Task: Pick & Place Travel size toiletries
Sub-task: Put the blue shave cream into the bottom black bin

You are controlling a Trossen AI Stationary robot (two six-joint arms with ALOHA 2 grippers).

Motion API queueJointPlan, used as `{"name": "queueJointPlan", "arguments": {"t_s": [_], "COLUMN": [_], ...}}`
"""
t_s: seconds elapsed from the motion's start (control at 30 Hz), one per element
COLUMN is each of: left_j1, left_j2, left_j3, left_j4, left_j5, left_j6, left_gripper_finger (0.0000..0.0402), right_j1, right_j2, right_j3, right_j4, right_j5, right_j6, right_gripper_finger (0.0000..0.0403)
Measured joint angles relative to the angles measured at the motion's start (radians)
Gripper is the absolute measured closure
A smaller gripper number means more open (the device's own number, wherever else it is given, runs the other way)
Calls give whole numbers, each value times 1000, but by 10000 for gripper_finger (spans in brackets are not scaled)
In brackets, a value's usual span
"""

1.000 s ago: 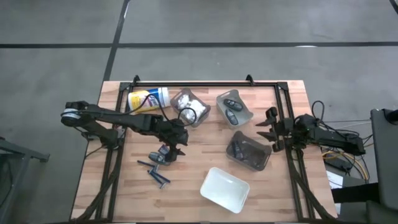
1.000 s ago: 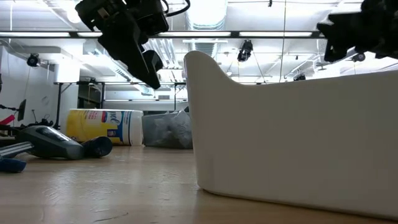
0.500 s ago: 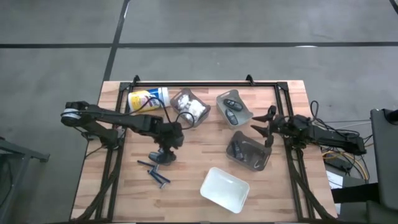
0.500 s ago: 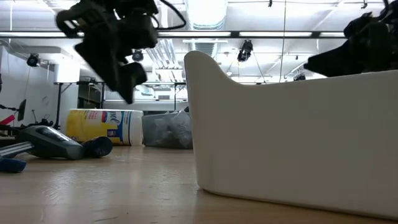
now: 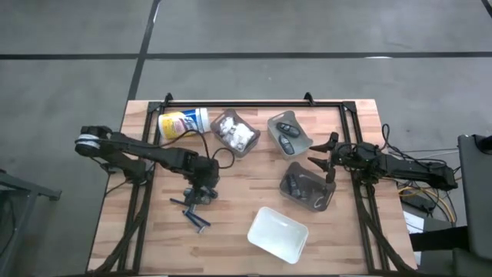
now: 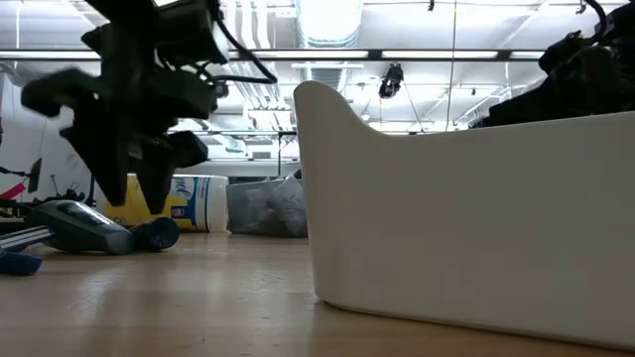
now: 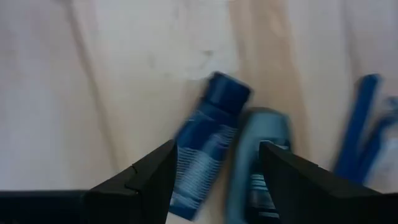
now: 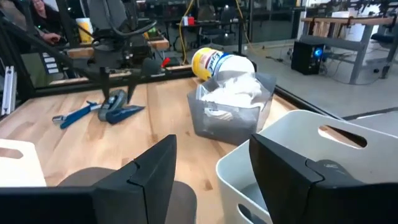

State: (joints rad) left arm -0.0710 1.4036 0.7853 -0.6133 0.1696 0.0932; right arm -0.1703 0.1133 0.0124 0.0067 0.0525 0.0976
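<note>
Two dark blue oblong toiletry pieces point(image 5: 195, 197) lie side by side on the wooden table, with thin blue sticks point(image 5: 194, 214) just near of them. My left gripper point(image 5: 202, 186) hangs open right above the pieces, fingers pointing down. In the left wrist view the darker piece point(image 7: 205, 142) and the grey-blue piece point(image 7: 262, 158) show between its fingers, apart from them, and the sticks point(image 7: 360, 127) lie to one side. In the low view the left gripper point(image 6: 139, 193) stands just over a piece point(image 6: 84, 227). My right gripper point(image 5: 326, 158) waits open at the right, above a smoky bin point(image 5: 307, 187).
A white canister with a yellow label point(image 5: 183, 121) lies at the far left. A bin of white packets point(image 5: 234, 132) and a bin of dark pieces point(image 5: 288, 132) stand along the far side. A white bin point(image 5: 278, 233) sits near the near edge. Bare wood lies left of the sticks.
My left gripper has moved toward the table's near-left and dropped down over the dark blue pieces, staying open. My right gripper has shifted a little toward the table's left, over the smoky bin's edge. The toiletries have stayed where they were.
</note>
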Motion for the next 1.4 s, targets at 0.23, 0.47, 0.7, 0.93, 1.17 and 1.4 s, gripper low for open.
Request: {"name": "queueJointPlan", "arguments": {"t_s": [0.23,0.47,0.7,0.93,1.17,1.4], "left_j1": [-1,-1,-1,-1,-2,-3], "left_j2": [0,0,0,-2,-3,2], "left_j3": [-57,-127,-191,-269,-313,-316], "left_j4": [162,259,341,503,582,662], "left_j5": [-15,-14,-17,-68,-102,-89], "left_j6": [71,71,70,72,66,62], "left_gripper_finger": [170,170,172,186,217,268], "right_j1": [0,0,0,0,0,0], "right_j2": [1,2,1,1,1,1], "right_j3": [0,0,0,0,0,0], "right_j4": [1,2,2,2,2,2], "right_j5": [0,0,0,0,0,-1], "right_j6": [0,0,0,0,1,1], "right_gripper_finger": [209,229,251,272,293,316]}}
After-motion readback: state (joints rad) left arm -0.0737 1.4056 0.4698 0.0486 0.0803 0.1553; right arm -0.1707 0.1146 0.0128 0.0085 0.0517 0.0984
